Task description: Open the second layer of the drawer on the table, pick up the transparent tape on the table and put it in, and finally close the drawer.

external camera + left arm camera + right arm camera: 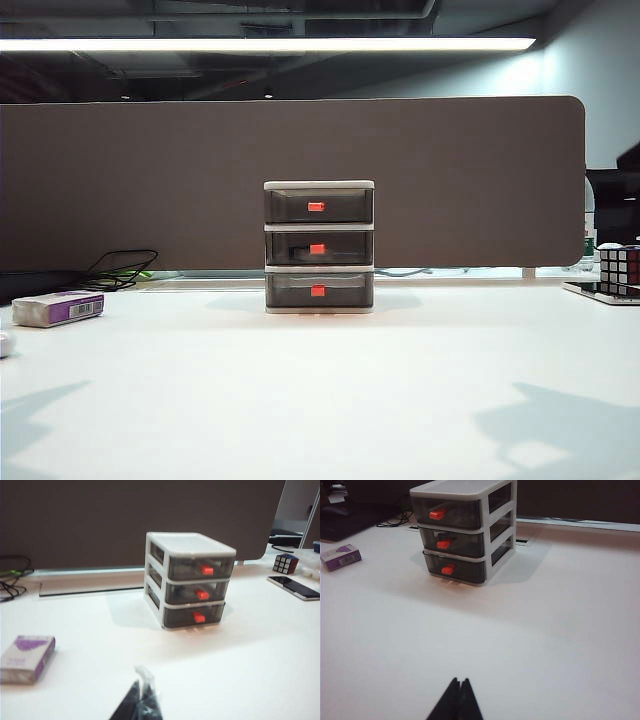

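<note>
Drawer point(319, 247): I see it at the table's point(330, 400) back edge, middle; all three layers pushed in.
Tape: dark shape inside the second layer point(319, 247), I can't confirm.
Left fingers point(139, 706): closed on a small clear item, over table.
Right fingers point(458, 701): pressed together, empty, over table.
Purple box point(58, 308): left edge.

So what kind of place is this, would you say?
Probably an office desk: a white table backed by a brown partition panel, ceiling strip light, a small drawer unit and a Rubik's cube.
</note>
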Robot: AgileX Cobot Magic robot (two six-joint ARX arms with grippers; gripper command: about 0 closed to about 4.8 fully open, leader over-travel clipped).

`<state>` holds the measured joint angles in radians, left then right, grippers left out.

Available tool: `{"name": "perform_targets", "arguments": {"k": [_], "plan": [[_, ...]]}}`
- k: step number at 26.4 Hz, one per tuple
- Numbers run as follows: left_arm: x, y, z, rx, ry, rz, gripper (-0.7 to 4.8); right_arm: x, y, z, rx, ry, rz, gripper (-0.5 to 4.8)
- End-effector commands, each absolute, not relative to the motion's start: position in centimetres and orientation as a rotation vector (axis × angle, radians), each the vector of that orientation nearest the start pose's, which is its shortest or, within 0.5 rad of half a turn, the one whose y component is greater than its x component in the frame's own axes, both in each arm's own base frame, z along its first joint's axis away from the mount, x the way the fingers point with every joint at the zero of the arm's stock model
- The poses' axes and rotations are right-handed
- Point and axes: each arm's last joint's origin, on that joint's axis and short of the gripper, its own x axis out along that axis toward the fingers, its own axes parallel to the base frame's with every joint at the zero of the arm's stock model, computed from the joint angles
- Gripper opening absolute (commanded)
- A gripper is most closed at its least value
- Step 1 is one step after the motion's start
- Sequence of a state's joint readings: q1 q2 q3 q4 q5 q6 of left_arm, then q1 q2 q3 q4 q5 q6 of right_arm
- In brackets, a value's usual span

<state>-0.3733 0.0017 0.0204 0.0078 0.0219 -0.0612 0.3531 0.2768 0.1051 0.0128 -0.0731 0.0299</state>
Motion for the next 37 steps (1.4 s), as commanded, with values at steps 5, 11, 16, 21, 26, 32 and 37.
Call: {"name": "perform_targets", "arguments": {"k": [5,11,16,21,26,32,37], "plan": [[9.1,-3.5,16.8,-0.033,-0.022,-0.365,-0.05,9.7,3.6,15.3,0.012,0.13,0.364,-0.05],[9.2,-3.3,16.8,-0.005,-0.026,-0.306,-0.05,9.3,3.1,15.3,-0.022,0.11,0.257,-0.05],[9.3,-2.9,16.8,0.026,-0.03,-0.254,-0.05,9.3,2.7,15.6,-0.013,0.077,0.223,-0.05],[9.4,-2.4,16.8,0.027,-0.031,-0.233,-0.05,9.5,2.2,15.6,-0.013,0.075,0.179,-0.05],[9.6,-1.5,16.8,0.027,-0.033,-0.166,-0.05,9.6,1.6,15.7,-0.008,0.065,0.135,-0.05],[9.7,-0.3,17.0,-0.002,-0.047,-0.119,-0.05,9.7,0.8,16.0,-0.002,0.035,0.064,-0.05],[9.7,-0.1,17.0,-0.034,-0.043,-0.087,-0.05,9.7,0.7,16.0,-0.002,0.044,0.05,-0.05]]}}
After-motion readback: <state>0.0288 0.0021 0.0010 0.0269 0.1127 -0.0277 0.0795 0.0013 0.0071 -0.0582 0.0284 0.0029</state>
